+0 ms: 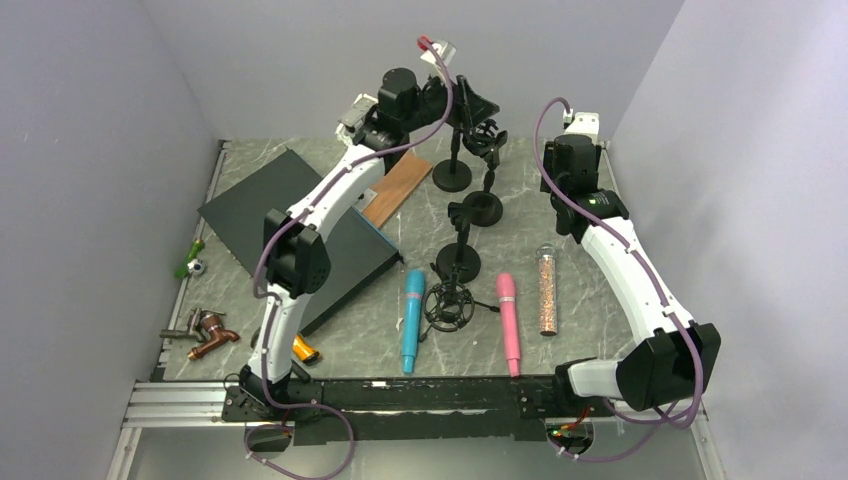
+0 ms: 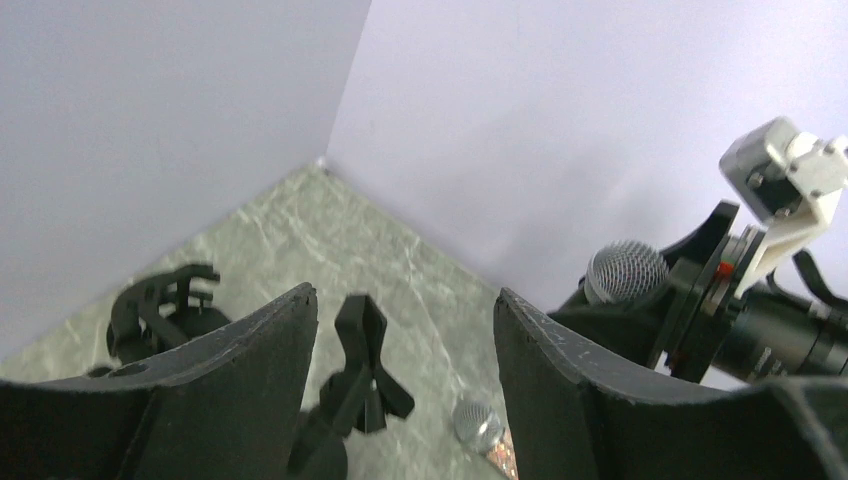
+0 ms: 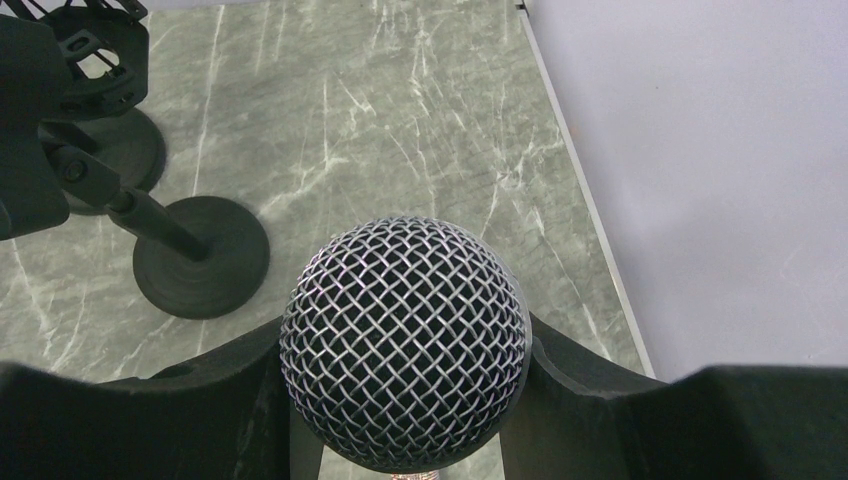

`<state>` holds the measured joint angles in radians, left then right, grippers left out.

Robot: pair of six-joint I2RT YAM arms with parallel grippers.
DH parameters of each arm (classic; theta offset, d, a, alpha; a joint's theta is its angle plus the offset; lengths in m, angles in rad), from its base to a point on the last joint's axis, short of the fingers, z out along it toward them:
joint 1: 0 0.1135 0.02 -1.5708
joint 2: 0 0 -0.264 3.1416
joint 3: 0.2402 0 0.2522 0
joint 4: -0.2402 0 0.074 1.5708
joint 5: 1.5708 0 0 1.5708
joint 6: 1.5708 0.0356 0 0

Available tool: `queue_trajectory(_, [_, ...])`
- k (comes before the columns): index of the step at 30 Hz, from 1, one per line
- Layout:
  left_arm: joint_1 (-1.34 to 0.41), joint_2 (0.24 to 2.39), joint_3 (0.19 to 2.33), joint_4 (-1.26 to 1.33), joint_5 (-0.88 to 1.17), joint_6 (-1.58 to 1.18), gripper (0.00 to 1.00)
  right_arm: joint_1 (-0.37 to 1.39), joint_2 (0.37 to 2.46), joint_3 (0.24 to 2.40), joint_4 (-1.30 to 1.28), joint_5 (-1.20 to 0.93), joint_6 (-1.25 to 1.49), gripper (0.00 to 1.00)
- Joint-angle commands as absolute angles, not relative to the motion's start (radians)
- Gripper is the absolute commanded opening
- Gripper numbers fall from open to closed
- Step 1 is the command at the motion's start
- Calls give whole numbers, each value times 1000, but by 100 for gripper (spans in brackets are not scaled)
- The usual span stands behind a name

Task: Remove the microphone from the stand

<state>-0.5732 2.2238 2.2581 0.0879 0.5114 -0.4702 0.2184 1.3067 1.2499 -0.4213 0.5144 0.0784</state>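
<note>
At the near edge of the bench (image 1: 340, 350), between the two arm bases, a blue microphone (image 1: 411, 322), a loose black shock mount (image 1: 448, 306) and a pink microphone (image 1: 509, 324) lie side by side. A glitter-bodied microphone (image 1: 546, 292) lies just right of the pink one. Left of this group, a black box lies diagonally under the left arm, with a wooden block (image 1: 397, 188) at its far right corner. Three black round-based stands sit in a loose line toward the back: the near stand (image 1: 458, 262) just behind the loose shock mount, the middle stand (image 1: 483, 208) behind it, and the far stand (image 1: 452, 176) just left of the middle one. To the right of the stands, close to the right wall, the right arm is raised above the bench. The right fingers (image 3: 200, 410) are closed on the microphone (image 3: 405, 320), pressing on it from both sides just below its silver mesh head, which fills the gap between them. The microphone is therefore in the air, well apart from every stand, with the marbled bench surface visible below it. Farthest back, the left arm reaches over the far stand. The left fingers (image 2: 230, 380) are spread wide and hold nothing. In the left wrist view the black clip (image 2: 360, 365) at the stand's top shows in the gap between them, touching neither finger.
</note>
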Motion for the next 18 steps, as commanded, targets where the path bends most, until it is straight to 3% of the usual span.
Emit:
queue_trajectory(1, [-598, 2338, 2283, 164, 535, -515, 70, 215, 1267, 1276, -367, 510, 63, 0])
queue_trajectory(12, [-610, 2378, 2221, 7, 475, -418, 61, 215, 1234, 1263, -350, 477, 61, 0])
queue_trajectory(18, [-613, 2354, 2296, -91, 462, -380, 64, 214, 1243, 1261, -358, 480, 71, 0])
